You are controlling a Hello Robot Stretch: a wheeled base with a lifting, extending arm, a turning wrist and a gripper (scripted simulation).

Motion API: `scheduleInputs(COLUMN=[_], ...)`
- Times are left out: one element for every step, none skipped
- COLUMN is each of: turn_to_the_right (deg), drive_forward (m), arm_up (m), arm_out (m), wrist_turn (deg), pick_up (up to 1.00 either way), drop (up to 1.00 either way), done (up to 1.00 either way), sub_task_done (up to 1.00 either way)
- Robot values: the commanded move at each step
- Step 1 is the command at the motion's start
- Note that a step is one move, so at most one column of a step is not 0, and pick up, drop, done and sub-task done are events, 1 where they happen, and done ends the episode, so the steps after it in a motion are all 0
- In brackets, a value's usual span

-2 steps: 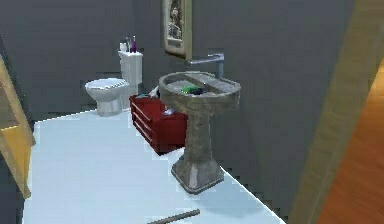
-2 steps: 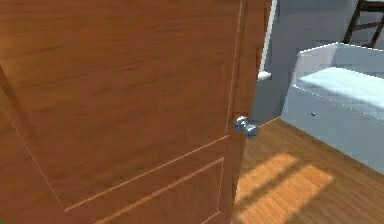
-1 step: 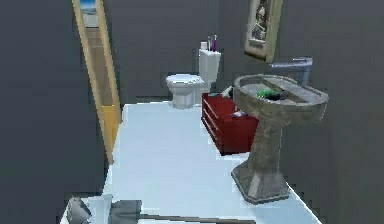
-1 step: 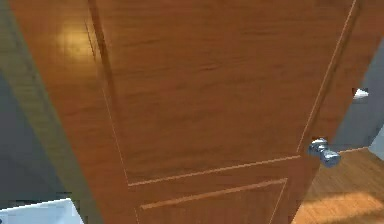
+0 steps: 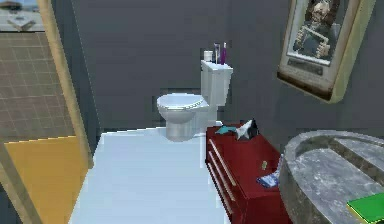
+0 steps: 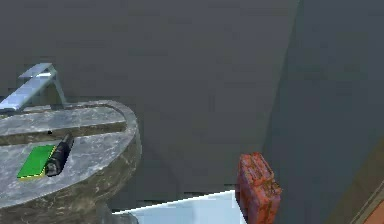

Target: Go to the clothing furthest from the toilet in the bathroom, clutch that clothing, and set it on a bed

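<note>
A white toilet (image 5: pixel 185 108) stands against the grey back wall of the bathroom, with small bottles (image 5: pixel 219 52) on its tank. Right of it a low red cabinet (image 5: pixel 238 165) carries a crumpled teal, white and black piece of clothing (image 5: pixel 237 129) on its far end. A small blue-green item (image 5: pixel 268 181) lies nearer on the same top.
A round grey stone basin (image 5: pixel 335 180) sits at the forward view's lower right and appears again as the basin (image 6: pixel 80 150) in the arm side view, with a metal tap (image 6: pixel 35 82) and a green object (image 6: pixel 42 160). A red box (image 6: pixel 258 188) stands by the wall. A framed picture (image 5: pixel 322 40) hangs above. Doorway with a wooden frame (image 5: pixel 62 90) at the forward view's left.
</note>
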Motion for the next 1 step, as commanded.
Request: scheduleInputs(turn_to_the_right=[-3.0], drive_forward=[0.0], arm_up=[0.0], arm_out=[0.0], wrist_turn=[0.0], pick_up=[0.0], drop=[0.0], done=[0.0], sub_task_done=[0.0])
